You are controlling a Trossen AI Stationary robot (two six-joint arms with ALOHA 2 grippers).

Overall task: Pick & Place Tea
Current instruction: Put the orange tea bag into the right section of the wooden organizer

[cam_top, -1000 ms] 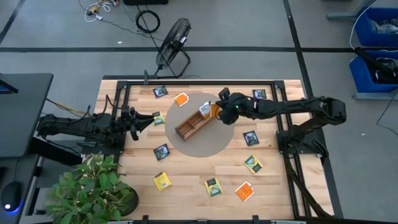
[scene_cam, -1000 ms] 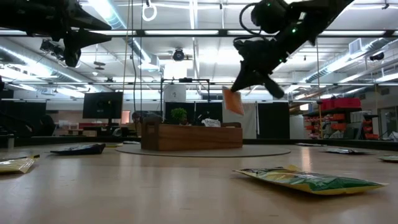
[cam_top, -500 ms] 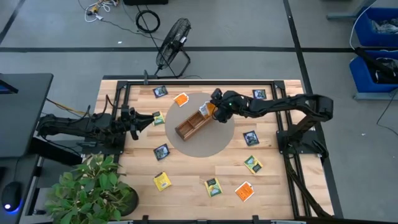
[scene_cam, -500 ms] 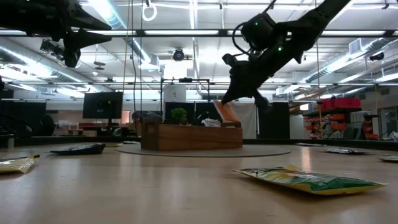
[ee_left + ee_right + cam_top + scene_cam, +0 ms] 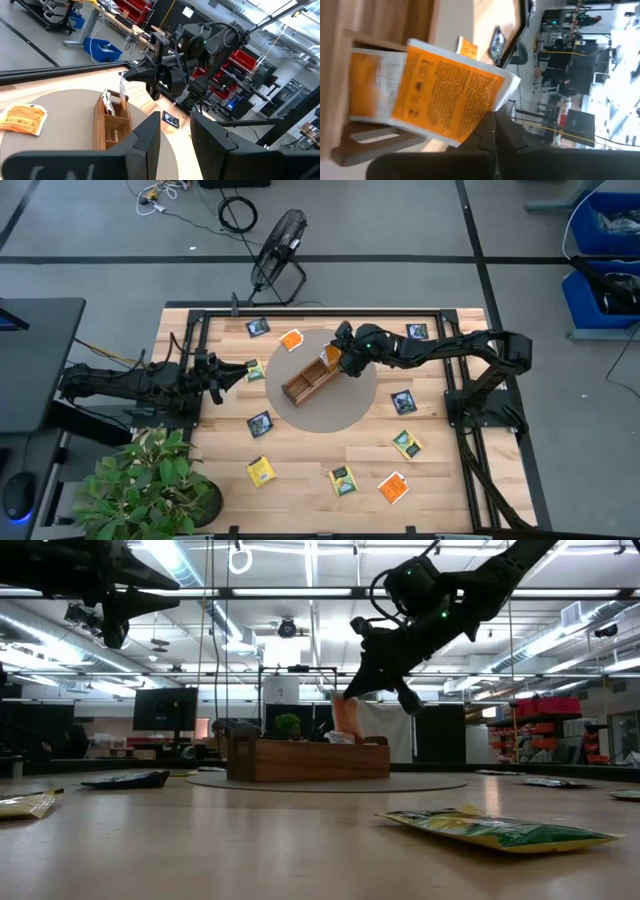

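My right gripper [image 5: 345, 352] is shut on an orange-and-white tea packet [image 5: 345, 717] over the far right end of the brown wooden tray [image 5: 308, 380]. Another orange-and-white packet [image 5: 370, 85] stands in that end compartment. The tray rests on a round grey mat [image 5: 335, 412]. More tea packets lie flat on the table: an orange one [image 5: 291, 339], navy ones [image 5: 258, 327] [image 5: 403, 401], a yellow one [image 5: 260, 471]. My left gripper [image 5: 175, 132] waits partly shut at the table's left side, level, with nothing between its fingers. My right gripper pinches the orange packet by one edge [image 5: 481, 127] between its two fingers. The fingers slant down from the table's right side. The packet hangs nearly upright below them; its lower end [image 5: 345, 732] is at the tray's rim, and I cannot tell whether it touches.
Green packets [image 5: 342, 480] [image 5: 406, 444] and an orange one [image 5: 393, 487] lie toward the near edge. A potted plant [image 5: 150, 480] stands at the near left corner. A black frame [image 5: 320, 313] runs along the table's far edge. A fan [image 5: 278, 242] stands on the floor beyond it.
My right gripper has moved toward the table's left edge and a little down, rolling as it went, still shut on the orange packet. The packet has come from right of the tray to over its far right end and now hangs more upright.
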